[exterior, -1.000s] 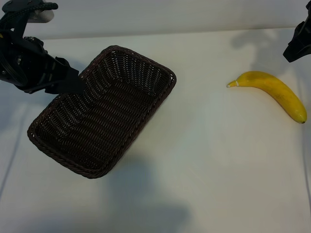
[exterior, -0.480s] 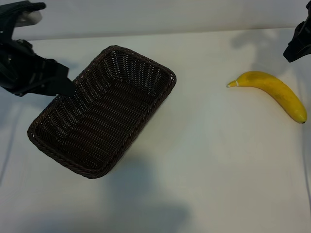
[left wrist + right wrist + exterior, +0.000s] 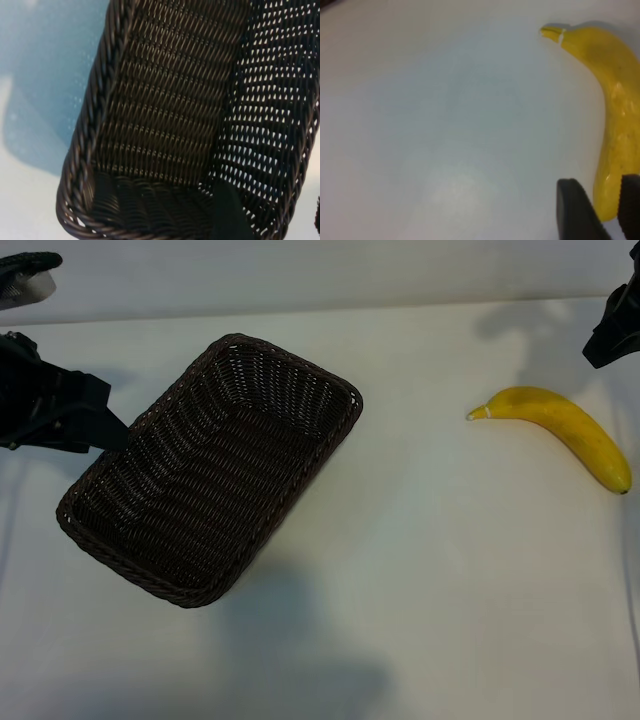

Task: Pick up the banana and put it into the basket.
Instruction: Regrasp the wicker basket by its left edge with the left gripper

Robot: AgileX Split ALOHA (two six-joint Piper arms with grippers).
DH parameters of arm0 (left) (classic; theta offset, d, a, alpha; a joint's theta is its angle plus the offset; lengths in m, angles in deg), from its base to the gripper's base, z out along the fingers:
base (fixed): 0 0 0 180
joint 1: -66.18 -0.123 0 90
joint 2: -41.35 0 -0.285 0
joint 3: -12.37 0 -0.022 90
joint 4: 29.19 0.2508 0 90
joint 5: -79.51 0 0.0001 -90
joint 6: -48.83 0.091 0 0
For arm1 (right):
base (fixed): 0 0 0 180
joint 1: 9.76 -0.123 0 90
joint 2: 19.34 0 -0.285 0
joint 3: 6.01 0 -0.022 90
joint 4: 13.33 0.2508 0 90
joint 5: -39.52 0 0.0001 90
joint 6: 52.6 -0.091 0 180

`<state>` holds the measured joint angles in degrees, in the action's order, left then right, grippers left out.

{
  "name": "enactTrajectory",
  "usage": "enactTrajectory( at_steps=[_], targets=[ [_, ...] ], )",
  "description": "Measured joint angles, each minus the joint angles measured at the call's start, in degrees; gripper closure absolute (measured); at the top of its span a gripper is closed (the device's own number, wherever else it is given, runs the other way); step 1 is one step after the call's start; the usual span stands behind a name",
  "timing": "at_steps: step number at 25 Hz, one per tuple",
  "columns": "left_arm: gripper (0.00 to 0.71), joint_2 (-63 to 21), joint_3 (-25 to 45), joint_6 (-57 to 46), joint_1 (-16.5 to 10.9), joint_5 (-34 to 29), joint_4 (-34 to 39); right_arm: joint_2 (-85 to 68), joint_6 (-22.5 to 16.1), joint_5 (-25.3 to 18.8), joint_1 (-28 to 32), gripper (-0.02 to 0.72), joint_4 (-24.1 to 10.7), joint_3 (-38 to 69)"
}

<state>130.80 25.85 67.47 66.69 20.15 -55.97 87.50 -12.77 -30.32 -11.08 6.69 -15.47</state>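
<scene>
Banana (image 3: 560, 427): lies flat on the white table (image 3: 420, 570) at the right side of the exterior view, its pale stem tip turned toward the basket and its small dark end toward the right edge. It is held by nothing.

Basket (image 3: 215, 468): a dark brown woven wicker basket, set at a slant on the left half of the table, well apart from the banana. Nothing is seen inside it. In the left wrist view its braided rim (image 3: 87, 130) and sloping inner wall fill most of the picture.

Left tool (image 3: 105, 425): seen at the far left edge of the exterior view, just beside the basket's upper left rim. Compared with a second ago, when it reached over that rim, it has been drawn back toward the left edge. Its jaws are read as standing apart, with nothing seen between them; whether the rim is touched cannot be told.

Right tool (image 3: 600, 207): kept at the top right corner of the exterior view, above the table and near the banana's dark end. In the right wrist view its two dark fingers (image 3: 575, 207) are seen apart, with the lower part of the banana showing between them; nothing is clamped.

Table: white and plain, with soft shadows of the arms cast on it.
</scene>
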Motion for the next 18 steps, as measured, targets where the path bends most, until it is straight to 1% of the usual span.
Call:
enactTrajectory(
  at_steps=[8, 11, 18],
  targets=[
    [0.254, -5.00, 0.00, -0.55, -0.20, -1.34, 0.00, 0.00, 0.00, 0.00, 0.00, 0.449, 0.00, 0.00],
    [0.254, -6.22, 0.00, -2.12, -1.67, -1.61, -0.10, 0.00, 0.00, 0.00, 0.00, 0.449, 0.00, 0.00],
    [0.254, -6.23, 0.00, -6.96, -6.71, -4.80, 0.28, 0.00, 0.00, 0.00, 0.00, 0.449, 0.00, 0.00]
  ],
)
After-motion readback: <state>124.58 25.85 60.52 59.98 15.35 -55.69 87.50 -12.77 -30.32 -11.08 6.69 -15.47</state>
